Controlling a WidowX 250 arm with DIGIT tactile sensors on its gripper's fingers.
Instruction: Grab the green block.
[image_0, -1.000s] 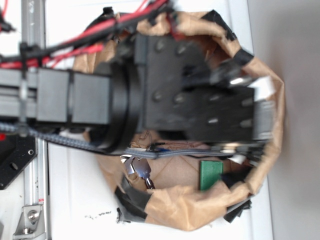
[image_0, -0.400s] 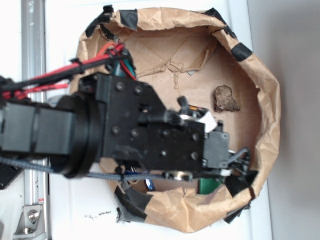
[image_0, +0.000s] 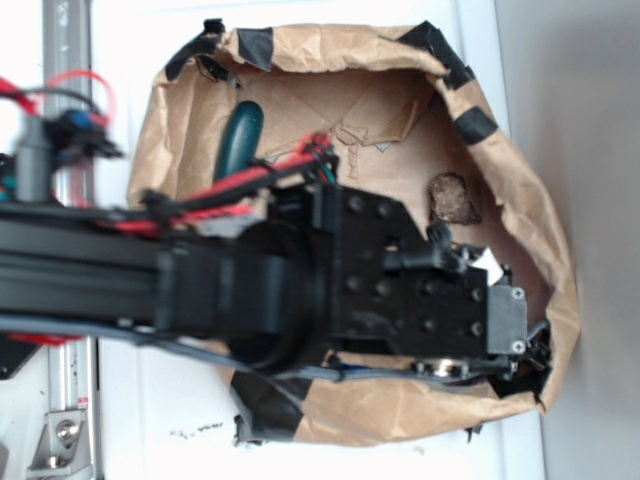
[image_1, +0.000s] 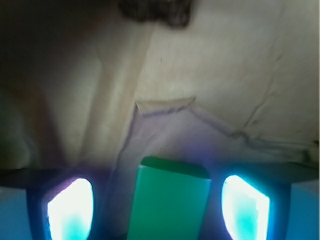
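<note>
The green block (image_1: 170, 202) lies flat on the brown paper floor, seen in the wrist view directly between my two glowing fingertips. A gap shows on each side of it, so the gripper (image_1: 157, 206) is open around the block without touching it. In the exterior view the gripper (image_0: 520, 345) sits low in the lower right corner of the paper bag, and the arm hides the green block there.
A brown rock (image_0: 455, 199) lies just beyond the gripper and appears blurred as the rock (image_1: 156, 11) at the top of the wrist view. A dark teal oblong object (image_0: 240, 140) rests at the bag's left. The crumpled paper bag wall (image_0: 500, 160) rises close around the gripper.
The arm has swung down and right into the bag's lower right corner. The green block, visible in the exterior view before, is now covered by the gripper.
</note>
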